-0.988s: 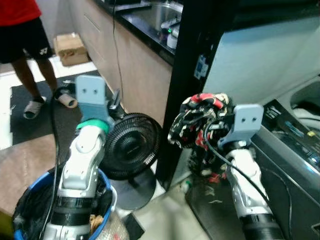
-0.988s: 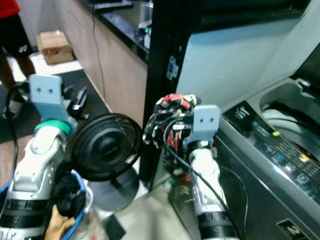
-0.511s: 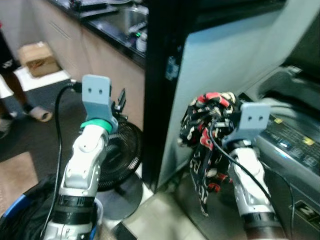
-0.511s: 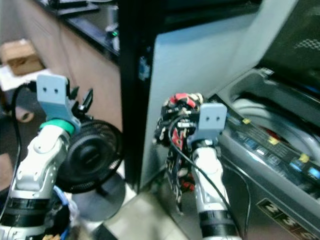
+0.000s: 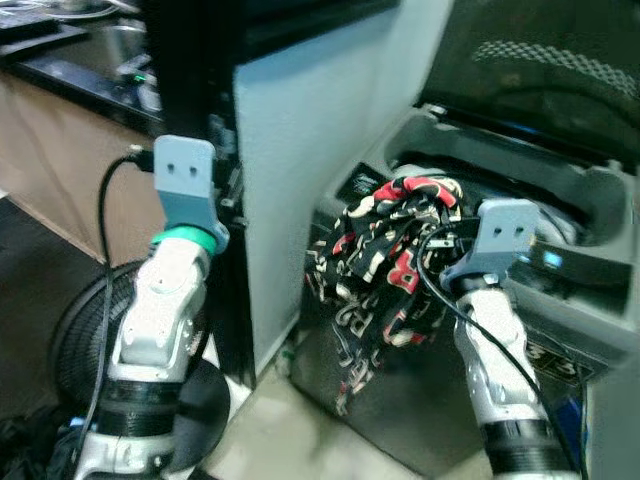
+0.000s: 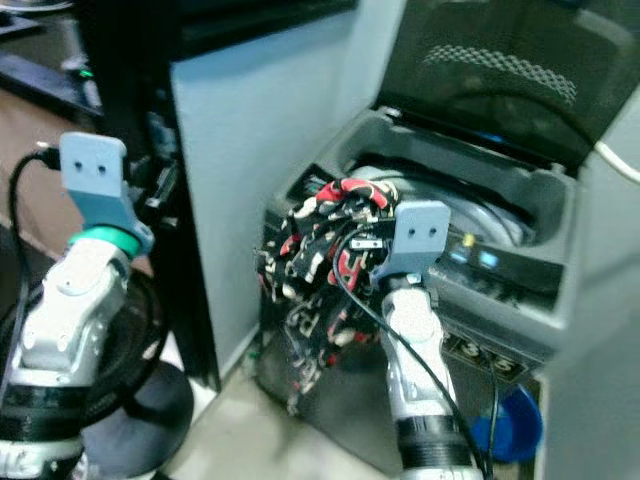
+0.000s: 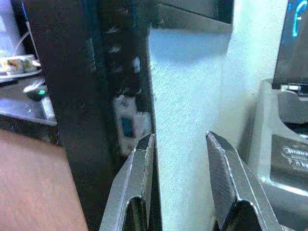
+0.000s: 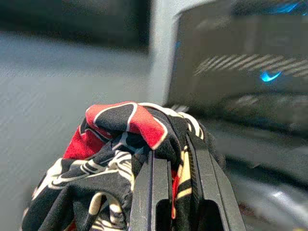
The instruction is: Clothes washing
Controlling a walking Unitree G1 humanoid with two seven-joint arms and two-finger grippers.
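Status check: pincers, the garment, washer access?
Right pincer shut on patterned garment, held at the washer's front edge. Left pincer open, idle. Washer lid up, drum opening unobstructed.

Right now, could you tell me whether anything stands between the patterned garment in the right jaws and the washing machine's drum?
Nothing visible blocks it. The right gripper holds the red, black and white garment at the front edge of the washing machine, whose lid is raised. The garment's tail hangs down the machine's front, so it still has to clear the rim.

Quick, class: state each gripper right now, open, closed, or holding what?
Left gripper: open, holding nothing.
Right gripper: closed on the patterned garment.
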